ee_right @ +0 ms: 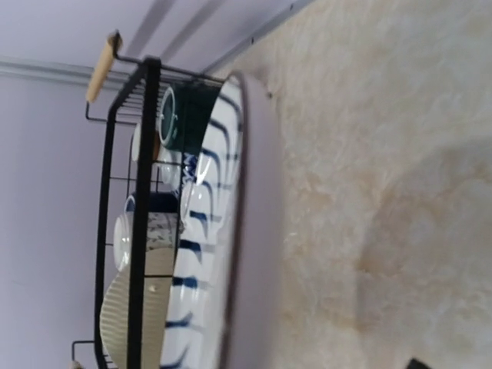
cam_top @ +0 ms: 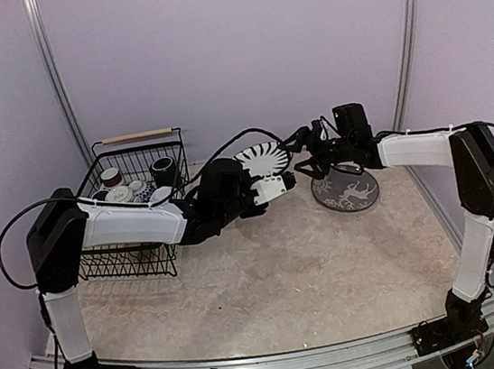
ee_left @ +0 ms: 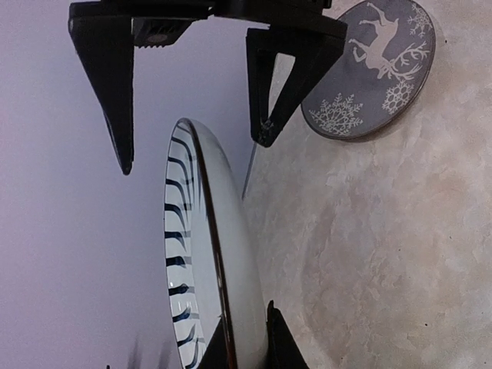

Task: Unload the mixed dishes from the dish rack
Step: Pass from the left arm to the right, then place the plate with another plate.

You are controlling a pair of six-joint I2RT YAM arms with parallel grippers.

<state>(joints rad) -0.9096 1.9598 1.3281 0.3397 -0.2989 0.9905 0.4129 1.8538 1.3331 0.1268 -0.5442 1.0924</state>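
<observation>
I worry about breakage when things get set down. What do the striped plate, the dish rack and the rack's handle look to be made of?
The striped plate is probably glazed ceramic: it is glossy white, with bright highlights across the dark stripes and a thin dark rim. The dish rack looks like thin metal wire with a matte black coating. Its handle seems to be a bare wooden rod, pale tan and dull.

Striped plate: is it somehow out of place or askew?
Yes. The striped plate stands on edge in the air, off the table, its rim clamped in the left tool. The right tool, jaws open, straddles the opposite rim. No damage shows.
</observation>
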